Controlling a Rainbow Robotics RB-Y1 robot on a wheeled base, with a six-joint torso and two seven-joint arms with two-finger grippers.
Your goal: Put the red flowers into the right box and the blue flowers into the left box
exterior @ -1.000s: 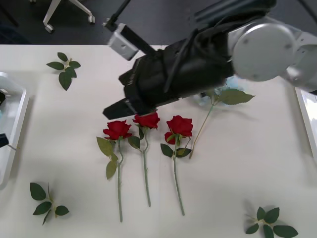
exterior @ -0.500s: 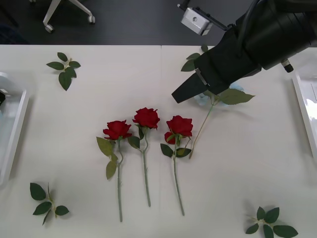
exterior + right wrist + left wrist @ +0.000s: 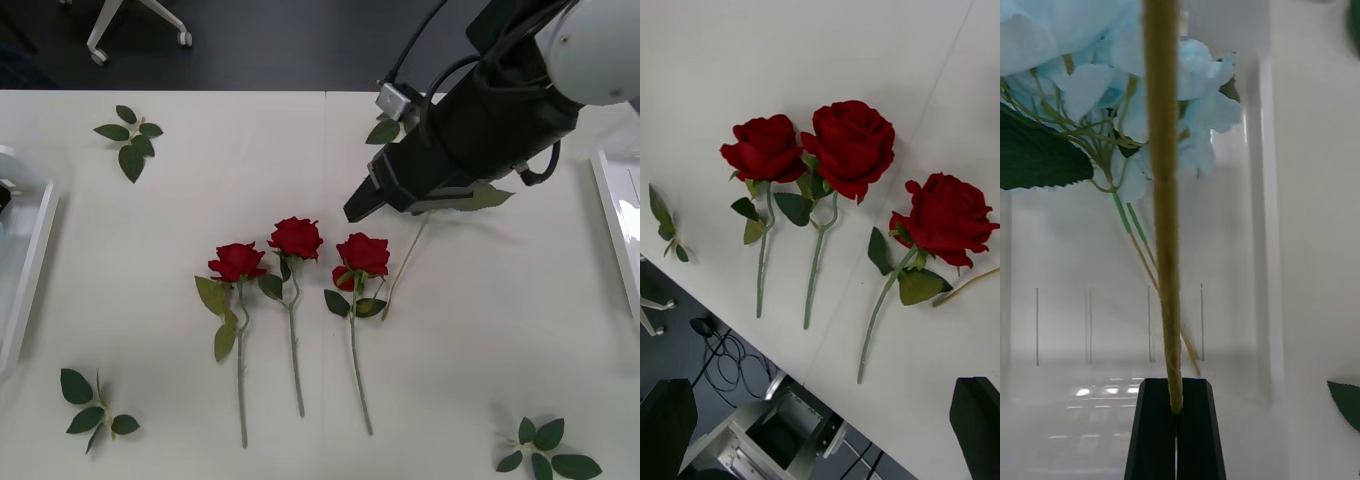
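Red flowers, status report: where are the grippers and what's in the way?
Right gripper open, hovering above three red flowers lying on table. Left gripper shut on blue flower stem. Nothing blocking the roses.

The table (image 3: 150, 260) is seen from above and ahead in the front view, with the right gripper (image 3: 362, 203) reaching in over the roses (image 3: 296, 238). Those same roses (image 3: 854, 146) are looked down on from the right wrist, just beyond its spread fingers (image 3: 981, 420). From the left wrist, a stem (image 3: 1165, 217) pinched between the fingers (image 3: 1176, 427) is viewed closely, with blue blooms (image 3: 1097, 67) and a tray (image 3: 1247, 247) beyond.
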